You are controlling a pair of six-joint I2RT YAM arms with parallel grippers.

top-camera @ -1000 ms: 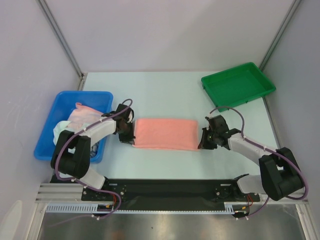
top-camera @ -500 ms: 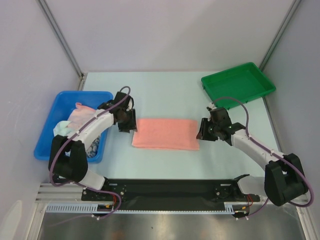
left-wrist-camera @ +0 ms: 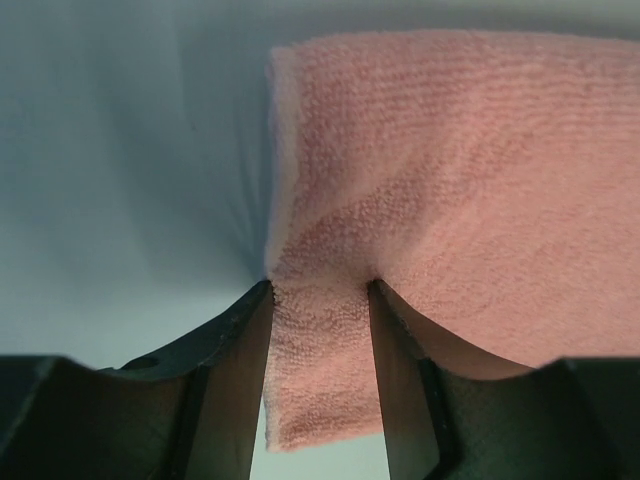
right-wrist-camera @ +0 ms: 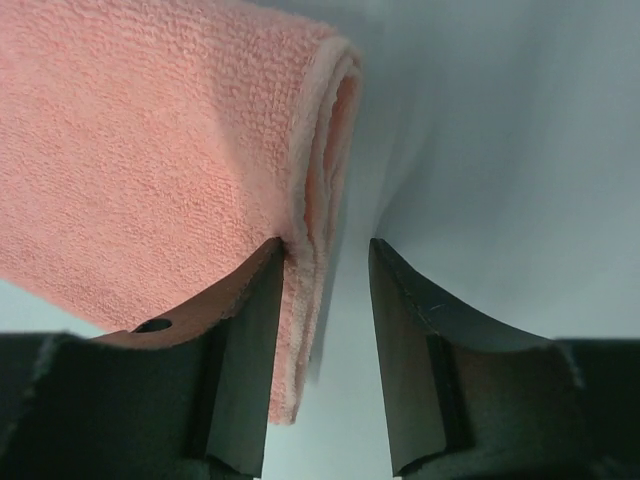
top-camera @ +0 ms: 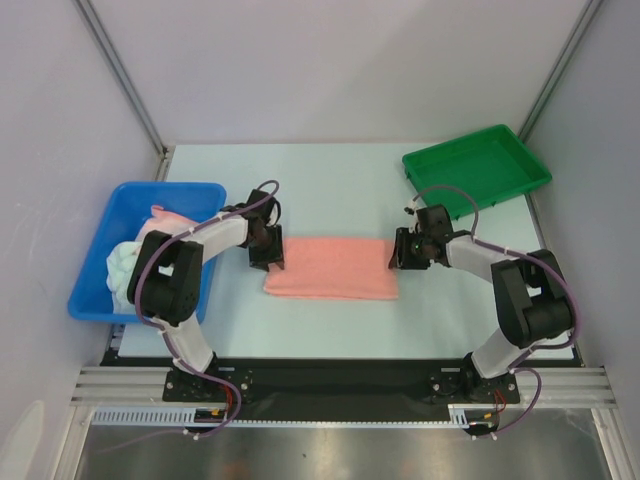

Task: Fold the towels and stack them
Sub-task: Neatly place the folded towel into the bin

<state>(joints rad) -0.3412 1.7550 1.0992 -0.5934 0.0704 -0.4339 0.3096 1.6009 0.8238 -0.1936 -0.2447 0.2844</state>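
A salmon-pink towel point(top-camera: 330, 268) lies folded into a long flat strip on the table, midway between the arms. My left gripper point(top-camera: 268, 250) sits at its left end, open; in the left wrist view a corner of the towel point(left-wrist-camera: 470, 180) lies between the parted fingers point(left-wrist-camera: 235, 340) of the gripper point(left-wrist-camera: 320, 290). At the right end my right gripper point(top-camera: 400, 250) is open too. There the towel's folded edge point(right-wrist-camera: 150, 130) rests against one finger point(right-wrist-camera: 245, 340) of the gripper point(right-wrist-camera: 327, 245), with bare table up to the other finger. More towels lie in the blue bin: a pink one point(top-camera: 165, 220) and a pale mint-white one point(top-camera: 125, 262).
The blue bin point(top-camera: 150, 187) stands at the table's left edge, close behind the left arm. A green tray point(top-camera: 475, 170) sits at the back right with nothing in it. Grey walls close in the table on three sides.
Both grippers were shut on the towel's ends and have opened, letting it go. They stayed about level and shifted toward the far side of the towel, which now lies flat.
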